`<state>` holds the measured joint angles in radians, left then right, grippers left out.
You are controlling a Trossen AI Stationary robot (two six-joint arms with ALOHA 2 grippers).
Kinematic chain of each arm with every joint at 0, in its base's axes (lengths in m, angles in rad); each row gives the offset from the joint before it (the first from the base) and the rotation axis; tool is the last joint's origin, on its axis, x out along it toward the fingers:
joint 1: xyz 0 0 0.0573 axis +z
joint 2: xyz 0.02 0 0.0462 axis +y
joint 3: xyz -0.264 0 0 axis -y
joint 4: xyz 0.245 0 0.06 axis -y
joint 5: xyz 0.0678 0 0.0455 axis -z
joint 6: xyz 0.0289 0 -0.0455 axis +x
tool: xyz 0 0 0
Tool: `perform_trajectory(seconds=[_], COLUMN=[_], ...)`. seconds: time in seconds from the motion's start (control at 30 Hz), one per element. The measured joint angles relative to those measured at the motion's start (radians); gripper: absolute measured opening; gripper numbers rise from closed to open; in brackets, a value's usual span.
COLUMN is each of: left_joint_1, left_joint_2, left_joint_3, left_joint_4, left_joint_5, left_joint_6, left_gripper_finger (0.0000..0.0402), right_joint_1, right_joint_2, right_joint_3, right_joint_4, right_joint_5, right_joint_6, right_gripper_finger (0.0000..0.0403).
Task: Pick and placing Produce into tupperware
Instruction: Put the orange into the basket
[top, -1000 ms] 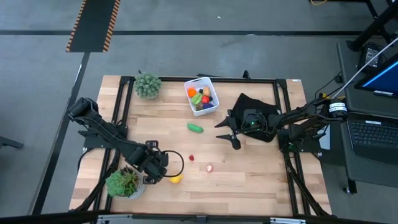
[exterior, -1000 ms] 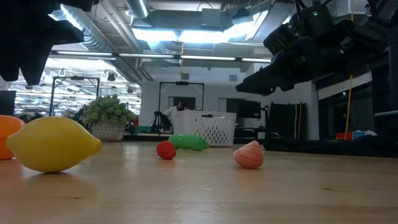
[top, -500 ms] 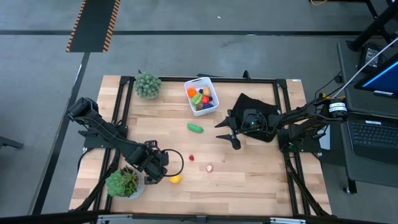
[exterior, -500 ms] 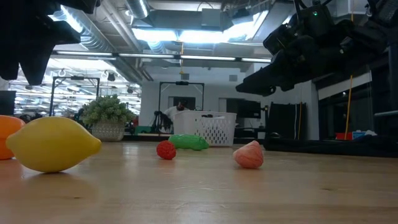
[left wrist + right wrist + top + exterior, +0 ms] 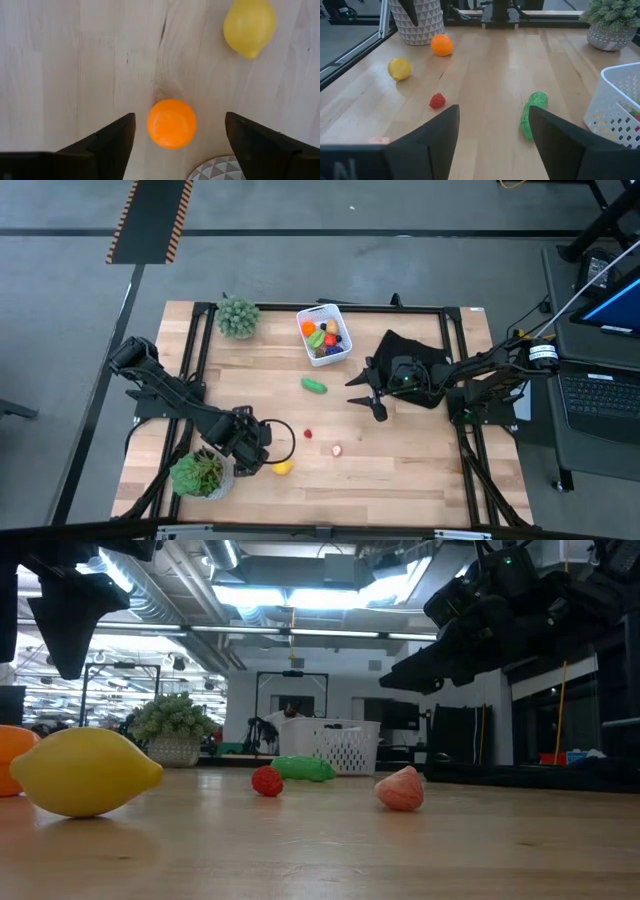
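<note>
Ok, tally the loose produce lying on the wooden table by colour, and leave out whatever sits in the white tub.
Green: 1, the bumpy green toy cucumber
Red: 1, the small red toy berry
Pink: 1, the pink toy fruit piece
Yellow: 1, the yellow toy lemon
Orange: 1, the round orange toy fruit
Total: 5

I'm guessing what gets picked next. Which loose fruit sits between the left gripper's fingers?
The orange ball. It lies centred between the open left gripper, untouched; the yellow lemon lies outside them, farther off.
</note>
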<state>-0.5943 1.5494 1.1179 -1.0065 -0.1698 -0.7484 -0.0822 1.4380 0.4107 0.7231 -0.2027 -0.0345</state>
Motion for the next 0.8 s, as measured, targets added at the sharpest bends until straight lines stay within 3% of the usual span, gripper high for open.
perform_trajectory(seconds=[0.8], left_joint_1=[0.035], left_joint_2=[0.007], left_joint_3=[0.000], left_joint_4=[0.030], left_joint_5=[0.021], left_joint_6=[-0.161], left_gripper_finger=[0.0293], right_joint_1=[0.000], right_joint_2=[0.000], right_joint_3=[0.000], right_joint_4=[0.000], right_joint_5=[0.000], right_joint_6=[0.008], right_gripper_finger=[0.0240])
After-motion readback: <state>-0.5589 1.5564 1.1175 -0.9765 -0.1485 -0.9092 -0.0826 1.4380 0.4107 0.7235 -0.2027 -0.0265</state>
